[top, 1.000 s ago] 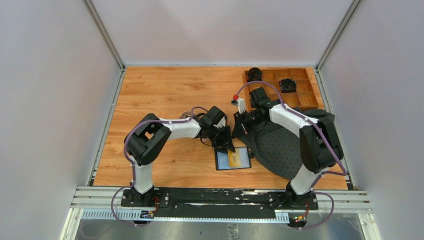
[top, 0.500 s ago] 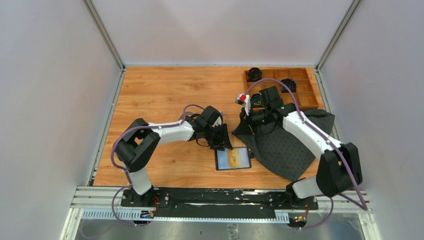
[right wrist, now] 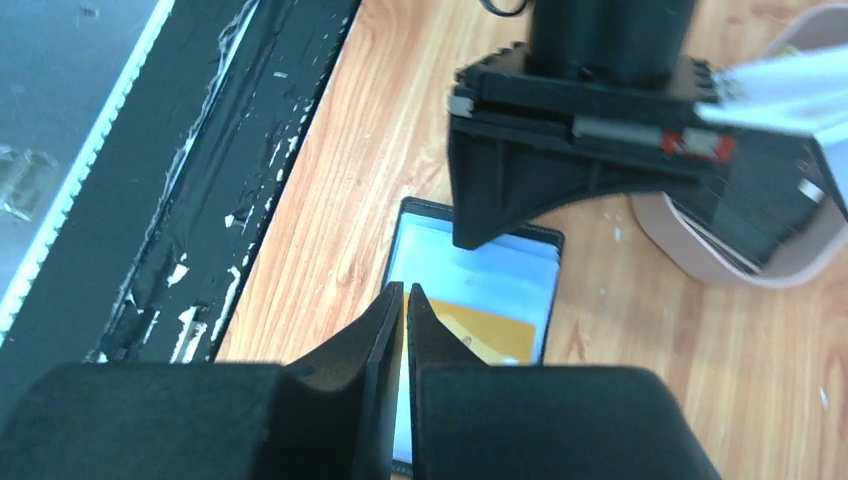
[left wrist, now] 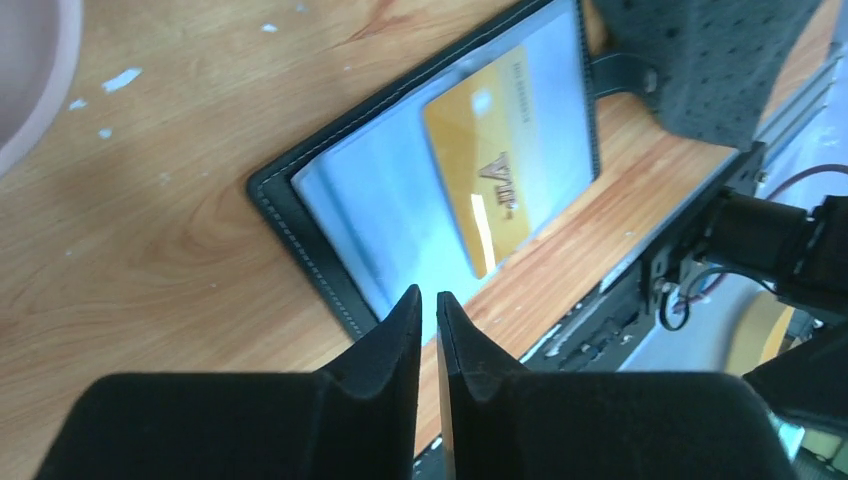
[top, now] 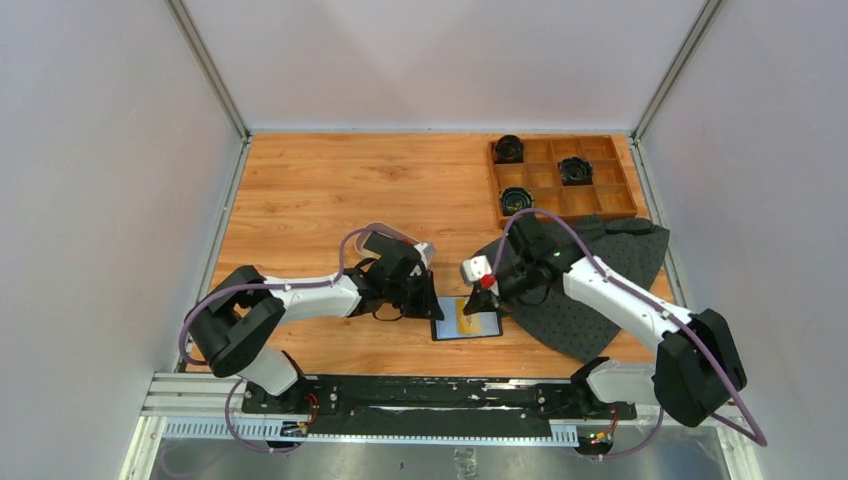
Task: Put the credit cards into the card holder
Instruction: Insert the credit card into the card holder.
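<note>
The card holder lies open and flat on the wood near the front edge, with a pale blue inner face and a black stitched rim. One gold credit card sits on that inner face, also seen in the right wrist view. My left gripper hovers low at the holder's left edge, its jaws nearly together with nothing between them. My right gripper is over the holder's upper right part, its jaws likewise nearly together and empty. More dark cards lie in an oval tray.
The pale-rimmed oval tray stands just behind the holder, mostly hidden under the left arm in the top view. A dark dotted cloth lies right of the holder. A wooden compartment box sits at the back right. The black rail borders the front.
Both arms have come forward to the holder. The right gripper swung forward from near the wooden box. The left gripper moved to the holder's left edge and narrowed its jaws.
</note>
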